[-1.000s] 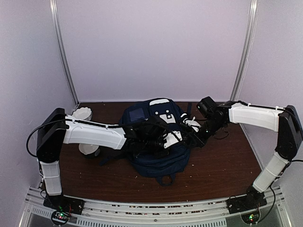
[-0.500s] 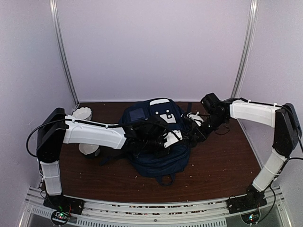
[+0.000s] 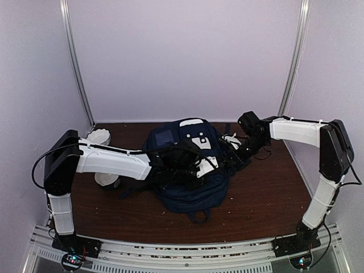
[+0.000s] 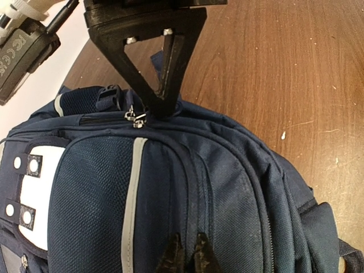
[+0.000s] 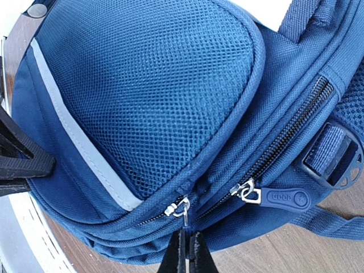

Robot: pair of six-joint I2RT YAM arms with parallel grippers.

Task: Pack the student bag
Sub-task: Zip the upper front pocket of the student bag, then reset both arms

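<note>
- Assessing the step in hand, we judge it to be working a zipper on the student bag (image 3: 190,190). The bag lies on the brown table (image 3: 267,196) at the centre of the overhead frame, between the two arms.
- Right gripper (image 5: 186,250): the fingers are pressed together at the bottom edge of its wrist view. They are clamped on the lower end of the metal zipper pull (image 5: 181,208).
- A rubber-tabbed pull (image 5: 278,197) sits near the held one, to its right in that frame, and is untouched.
- Left gripper (image 4: 186,256): the tips are almost together at the bottom of its wrist view. They appear to pinch a ridge of the bag's navy fabric. The bag fills the lower left of that frame.
- Recommendation: we advise drawing the slider along the curve of its track, not straight away from the bag. The left gripper should hold the fabric taut against that pull, so the slider does not jam and the bag does not slide.
- Risk noted: the hold is on the very end of a thin pull, so an abrupt tug could slip off.
</note>
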